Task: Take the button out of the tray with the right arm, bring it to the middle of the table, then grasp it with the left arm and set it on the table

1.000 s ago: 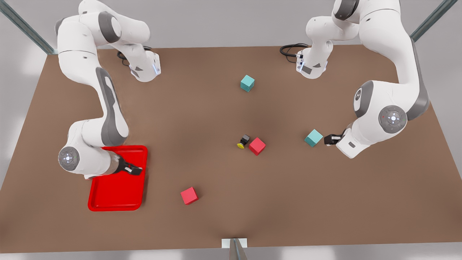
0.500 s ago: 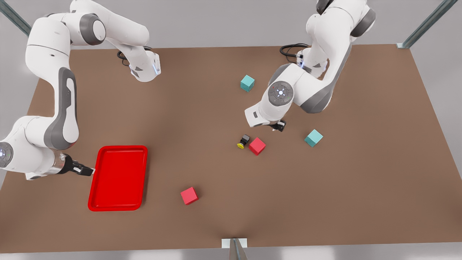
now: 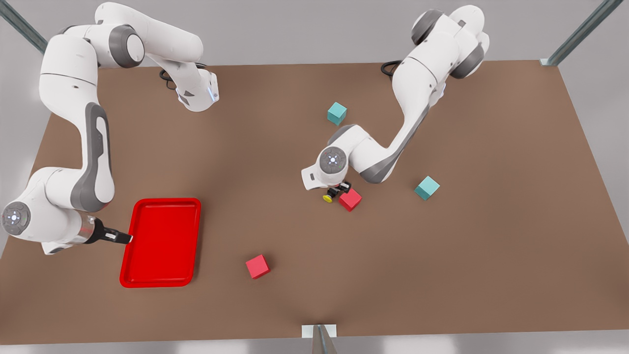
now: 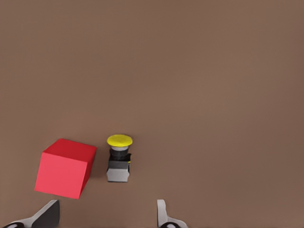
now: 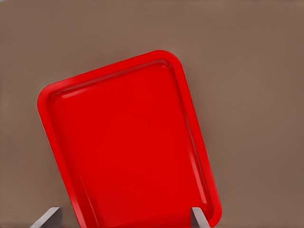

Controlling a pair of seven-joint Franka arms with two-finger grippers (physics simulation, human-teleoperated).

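Front view: the left gripper [image 3: 339,188] has swung in from the table's [image 3: 491,246] right side within 1 s and now hangs over the button [image 3: 331,193], which lies beside a red cube [image 3: 350,199] mid-table. The right gripper [image 3: 120,238] is at the tray's [image 3: 162,282] edge.

Left wrist view: fingers [image 4: 161,213] spread, button [image 4: 118,157] on its side, untouched; the regrasp looks next.

Right wrist view: fingers [image 5: 198,217] spread over the tray [image 5: 45,97]; this arm waits.
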